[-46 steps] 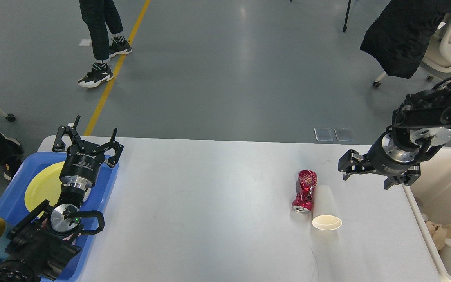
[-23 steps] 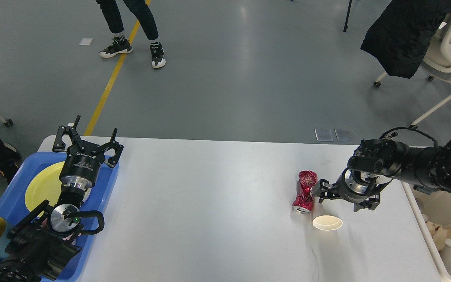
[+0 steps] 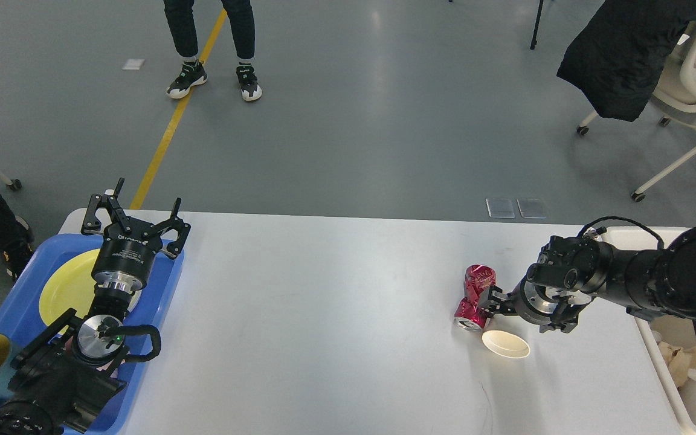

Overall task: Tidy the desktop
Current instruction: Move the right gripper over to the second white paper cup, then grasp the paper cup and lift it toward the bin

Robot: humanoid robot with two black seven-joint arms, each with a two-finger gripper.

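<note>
Crumpled red can point(image 3: 475, 297) and white paper cup point(image 3: 505, 343) lie touching on the desk point(image 3: 324, 314); right gripper point(image 3: 496, 304) crowds both, finger gap unclear, so the cup may roll. Left gripper point(image 3: 133, 212) spreads wide.

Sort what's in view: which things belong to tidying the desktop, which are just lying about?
Job: desktop; crushed red can; white paper cup; right gripper at them; blue tray; cream bin.
Lying about: chair; black coat; bystander's shoes.
</note>
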